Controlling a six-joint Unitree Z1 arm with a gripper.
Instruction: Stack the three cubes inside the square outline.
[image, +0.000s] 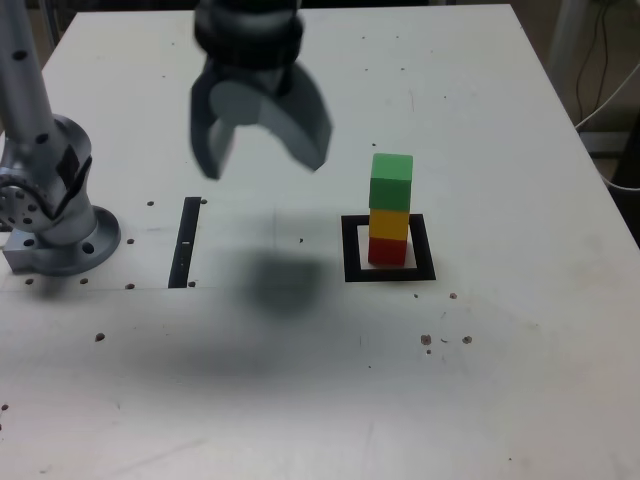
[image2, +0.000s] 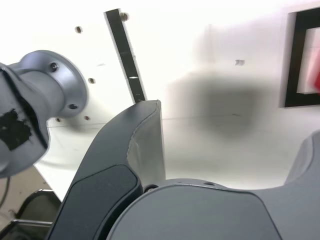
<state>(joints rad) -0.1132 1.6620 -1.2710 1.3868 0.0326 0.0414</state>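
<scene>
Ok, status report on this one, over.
Grey two-fingered claw open, holding nothing. Small matte red, yellow and green cubes stacked, red lowest, inside the black square outline. Nothing blocking the stack.

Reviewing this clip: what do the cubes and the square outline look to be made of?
Green cube, yellow cube, red cube: probably painted wood or plastic, matte, since their faces are evenly coloured without sharp highlights. Outline: perhaps black tape or print, as it looks flat on the table, with no visible thickness.

White table (image: 520, 370), 1 square outline (image: 352, 256), 1 black strip (image: 184, 243)
</scene>
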